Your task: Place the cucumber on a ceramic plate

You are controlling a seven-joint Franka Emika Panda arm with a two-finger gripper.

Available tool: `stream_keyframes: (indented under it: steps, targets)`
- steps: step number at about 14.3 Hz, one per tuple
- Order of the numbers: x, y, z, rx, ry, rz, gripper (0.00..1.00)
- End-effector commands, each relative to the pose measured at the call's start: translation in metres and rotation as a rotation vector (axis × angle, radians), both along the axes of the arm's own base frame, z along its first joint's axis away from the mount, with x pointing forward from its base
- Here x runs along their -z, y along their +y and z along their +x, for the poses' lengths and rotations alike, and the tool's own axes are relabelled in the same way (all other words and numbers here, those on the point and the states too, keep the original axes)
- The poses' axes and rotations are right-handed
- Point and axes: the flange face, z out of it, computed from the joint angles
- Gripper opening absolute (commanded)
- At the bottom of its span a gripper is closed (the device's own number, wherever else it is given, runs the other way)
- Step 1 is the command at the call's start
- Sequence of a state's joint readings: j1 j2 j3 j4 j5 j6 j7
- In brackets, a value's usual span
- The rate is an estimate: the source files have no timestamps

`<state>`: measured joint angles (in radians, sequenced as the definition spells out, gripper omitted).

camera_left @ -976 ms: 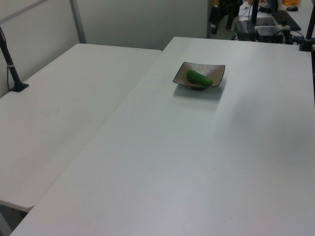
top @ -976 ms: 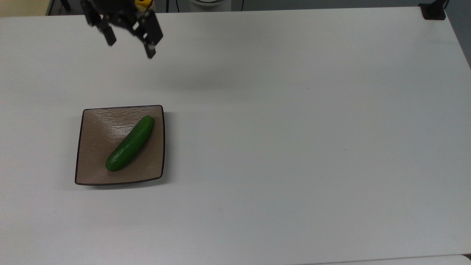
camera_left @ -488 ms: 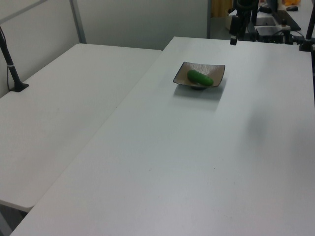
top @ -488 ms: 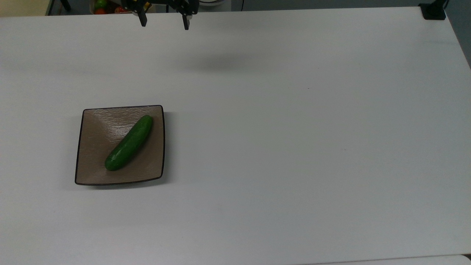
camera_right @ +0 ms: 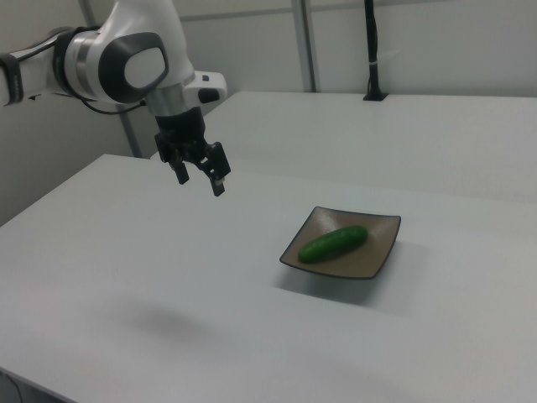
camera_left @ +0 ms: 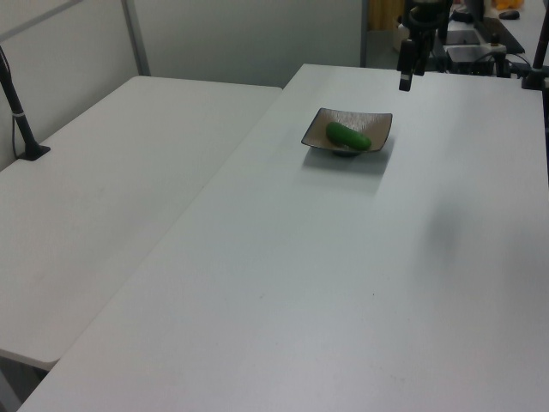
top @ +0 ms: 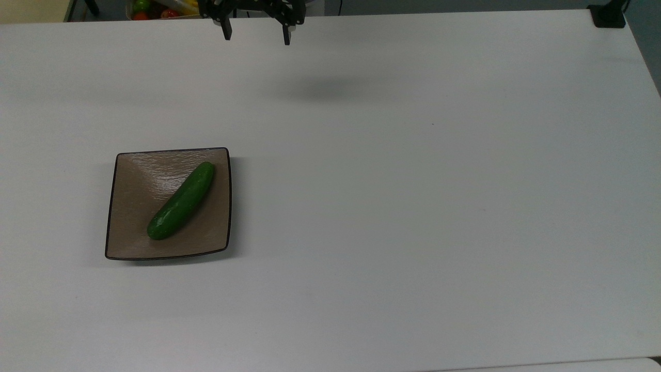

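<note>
The dark green cucumber (top: pixel 181 201) lies diagonally on the square brown plate (top: pixel 134 181), at the top view's left on the white table. It also rests on the plate (camera_right: pixel 376 248) as the cucumber (camera_right: pixel 333 243) in the right view, and as the cucumber (camera_left: pixel 348 136) on the plate (camera_left: pixel 371 123) in the left view. My gripper (top: pixel 256 36) hangs open and empty high above the table's far edge, well away from the plate. The right view has the gripper (camera_right: pixel 200 179) to the left of the plate; in the left view the gripper (camera_left: pixel 405 77) hovers beyond it.
A second white table (camera_left: pixel 103 180) adjoins on the left view's left. A black post base (top: pixel 608 15) sits at the top view's far right corner. A bin of colourful items (top: pixel 155 9) lies beyond the far edge. The white arm (camera_right: pixel 117 59) reaches in from the right view's left.
The open gripper has swung from above the plate's far side toward the top view's right along the far edge. The cucumber and plate have stayed put.
</note>
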<state>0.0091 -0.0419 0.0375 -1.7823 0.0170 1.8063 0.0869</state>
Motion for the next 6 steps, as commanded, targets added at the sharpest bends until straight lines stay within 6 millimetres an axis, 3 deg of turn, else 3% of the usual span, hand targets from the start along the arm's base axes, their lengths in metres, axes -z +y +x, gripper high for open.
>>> stream_keyframes:
  steps: [1, 6]
  targets:
    - [-0.0032, 0.0034, -0.0104, 0.04, 0.017, -0.026, 1.0]
    - [-0.003, -0.0059, -0.0083, 0.061, 0.012, -0.007, 1.0]
